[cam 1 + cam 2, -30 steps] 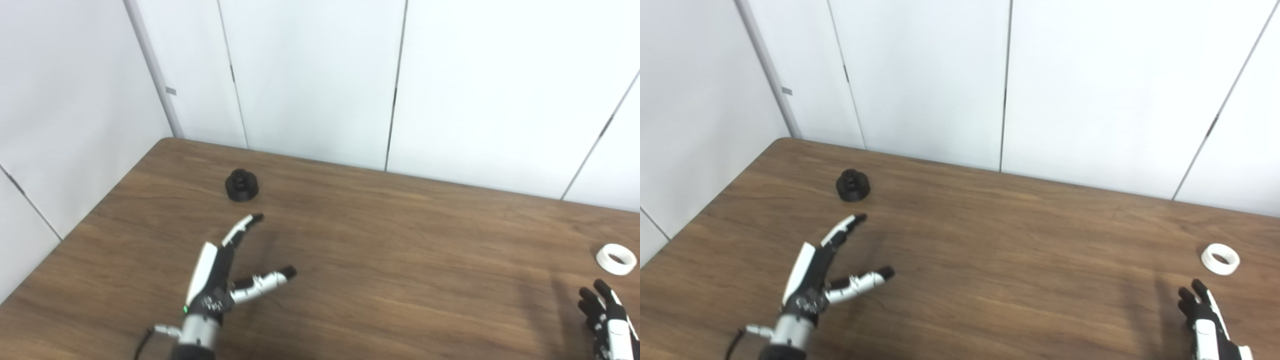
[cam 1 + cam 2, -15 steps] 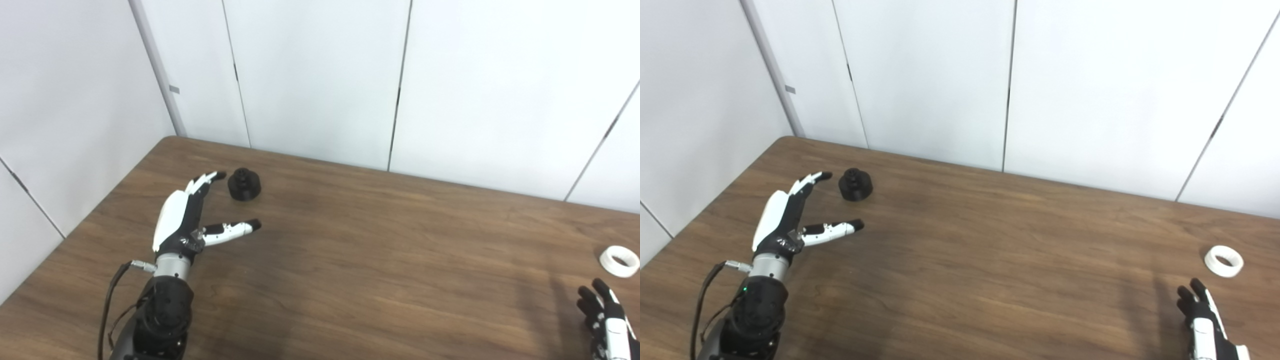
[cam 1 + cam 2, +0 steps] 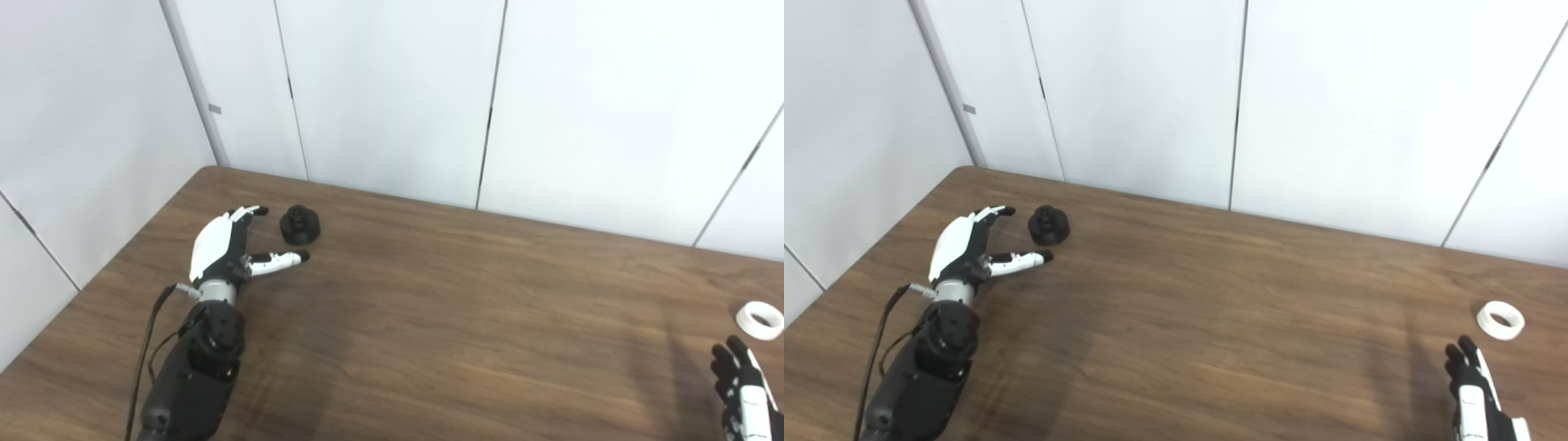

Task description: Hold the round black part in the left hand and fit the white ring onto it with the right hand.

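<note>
Left eye view: round black part point(image 3: 300, 225) lies just beside spread left hand point(image 3: 223, 248).

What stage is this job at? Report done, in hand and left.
Done: nothing yet; the black part and white ring both sit on the table. In hand: the open left hand beside the part. Left: grasping it, the right hand picking up the ring, fitting.
</note>
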You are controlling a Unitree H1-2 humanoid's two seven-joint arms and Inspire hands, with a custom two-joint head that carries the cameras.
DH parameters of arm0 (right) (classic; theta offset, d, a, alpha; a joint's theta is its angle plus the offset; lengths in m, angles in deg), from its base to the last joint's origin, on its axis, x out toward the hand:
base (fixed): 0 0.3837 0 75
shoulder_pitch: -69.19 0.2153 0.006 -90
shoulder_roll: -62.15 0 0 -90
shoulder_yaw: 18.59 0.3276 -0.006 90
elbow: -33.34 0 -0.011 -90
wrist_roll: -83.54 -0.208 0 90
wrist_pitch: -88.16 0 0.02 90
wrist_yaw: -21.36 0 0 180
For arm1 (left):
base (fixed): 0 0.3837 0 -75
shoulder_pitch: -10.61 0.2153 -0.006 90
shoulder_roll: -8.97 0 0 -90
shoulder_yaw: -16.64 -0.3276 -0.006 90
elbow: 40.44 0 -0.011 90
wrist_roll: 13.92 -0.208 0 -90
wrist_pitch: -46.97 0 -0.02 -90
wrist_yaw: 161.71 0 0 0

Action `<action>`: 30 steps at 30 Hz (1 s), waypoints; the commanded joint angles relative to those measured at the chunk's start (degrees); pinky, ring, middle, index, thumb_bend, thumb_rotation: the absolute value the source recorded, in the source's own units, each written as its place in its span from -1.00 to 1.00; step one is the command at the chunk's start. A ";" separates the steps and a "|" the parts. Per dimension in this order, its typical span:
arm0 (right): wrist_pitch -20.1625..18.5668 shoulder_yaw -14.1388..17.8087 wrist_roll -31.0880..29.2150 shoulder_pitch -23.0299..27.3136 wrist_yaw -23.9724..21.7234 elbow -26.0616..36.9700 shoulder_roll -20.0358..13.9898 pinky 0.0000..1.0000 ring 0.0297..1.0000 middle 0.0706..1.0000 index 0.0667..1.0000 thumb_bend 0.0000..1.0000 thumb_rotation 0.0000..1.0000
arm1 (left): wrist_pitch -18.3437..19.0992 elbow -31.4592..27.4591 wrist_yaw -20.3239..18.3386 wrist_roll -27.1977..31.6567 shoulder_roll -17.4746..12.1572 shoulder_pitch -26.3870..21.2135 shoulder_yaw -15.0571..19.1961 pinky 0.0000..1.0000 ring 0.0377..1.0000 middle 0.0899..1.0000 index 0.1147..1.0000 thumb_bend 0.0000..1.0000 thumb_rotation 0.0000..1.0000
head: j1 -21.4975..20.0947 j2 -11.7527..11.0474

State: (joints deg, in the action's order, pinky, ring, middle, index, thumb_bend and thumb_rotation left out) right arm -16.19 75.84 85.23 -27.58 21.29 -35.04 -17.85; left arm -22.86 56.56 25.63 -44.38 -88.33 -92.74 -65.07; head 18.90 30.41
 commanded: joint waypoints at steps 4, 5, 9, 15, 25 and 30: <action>0.71 -0.20 -1.56 0.84 -0.88 2.51 -0.22 1.00 0.97 0.97 1.00 -0.22 1.00 | 0.18 5.43 3.05 -2.08 -2.43 -5.87 -1.74 1.00 1.00 0.89 0.65 1.00 -0.21 | -0.21 0.13; 0.42 -0.19 -1.79 0.87 -0.89 2.72 -0.16 1.00 0.97 0.97 1.00 -0.23 1.00 | -0.11 6.87 3.45 -2.06 -2.54 -6.59 -2.16 1.00 1.00 0.89 0.64 1.00 -0.21 | -0.24 0.14; 0.08 0.09 -3.33 0.86 -0.89 3.30 0.21 1.00 0.97 0.98 1.00 -0.27 1.00 | -0.10 10.77 4.50 -1.61 -2.30 -9.42 -3.36 1.00 1.00 0.91 0.63 1.00 -0.19 | -0.27 0.26; -0.56 0.00 -4.77 0.64 -0.83 4.27 0.27 1.00 0.98 0.98 1.00 -0.33 1.00 | 2.09 12.61 4.47 -1.88 -2.24 -11.92 -5.19 1.00 1.00 0.92 0.63 1.00 -0.19 | -0.28 0.31; -1.28 -0.35 -4.40 0.15 -0.52 5.26 0.25 1.00 1.00 1.00 1.00 -0.38 1.00 | 0.95 20.72 6.67 -1.52 -2.97 -16.61 -7.73 1.00 1.00 0.90 0.61 1.00 -0.26 | -0.72 0.65; -1.91 -0.32 -4.67 0.02 -0.26 6.02 0.67 1.00 0.99 0.99 1.00 -0.43 1.00 | -0.02 22.51 7.96 -0.81 -2.98 -17.14 -7.94 1.00 0.97 0.87 0.55 1.00 -0.29 | -0.92 0.72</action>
State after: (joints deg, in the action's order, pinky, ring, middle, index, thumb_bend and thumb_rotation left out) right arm -18.97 75.47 80.71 -28.00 20.89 -31.53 -17.55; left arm -21.27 79.35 31.54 -44.99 -89.39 -106.79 -73.16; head 17.93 31.11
